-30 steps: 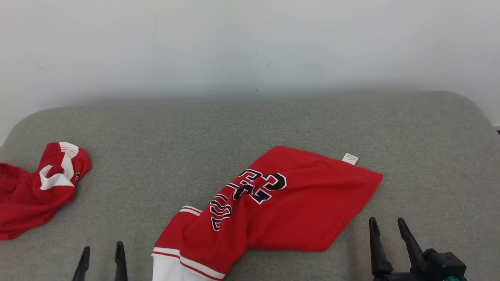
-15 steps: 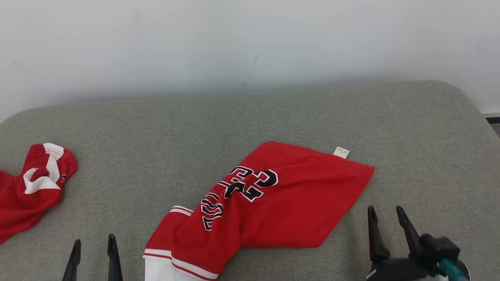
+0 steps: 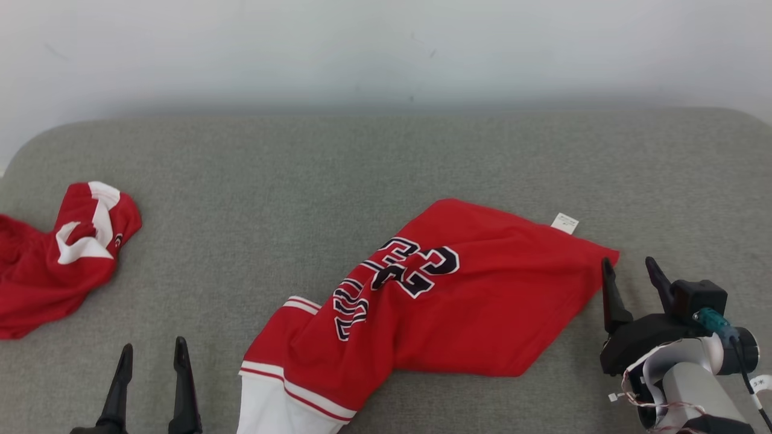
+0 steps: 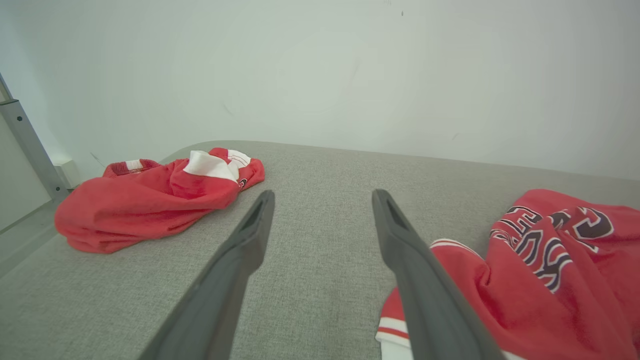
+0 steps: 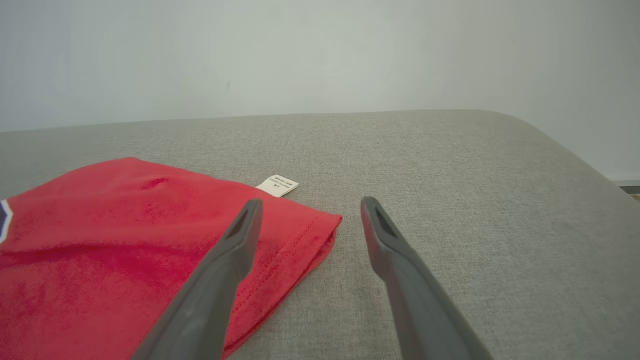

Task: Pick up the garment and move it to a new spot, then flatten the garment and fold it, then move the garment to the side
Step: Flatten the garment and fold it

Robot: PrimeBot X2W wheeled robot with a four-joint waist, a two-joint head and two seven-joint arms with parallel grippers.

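Observation:
A red garment (image 3: 452,301) with black-and-white lettering and white-striped trim lies crumpled across the middle of the grey cushion (image 3: 362,163). Its white tag (image 3: 564,223) sticks out at the far right corner. My right gripper (image 3: 629,270) stands open just right of that corner, its left finger over the hem in the right wrist view, where the garment (image 5: 125,240) fills the lower left. My left gripper (image 3: 152,352) is open at the lower left, apart from the trim end of the garment (image 4: 525,280). Nothing sits between either pair of fingers.
A second red and white garment (image 3: 54,259) lies bunched at the cushion's left edge, also seen as a heap (image 4: 150,195) ahead of my left gripper. A pale wall (image 3: 386,54) stands behind the cushion. A metal rail (image 4: 25,145) runs at far left.
My right gripper has moved forward, up to the garment's right corner. The head camera has shifted, so the whole scene sits differently. The left gripper stays open and about where it was.

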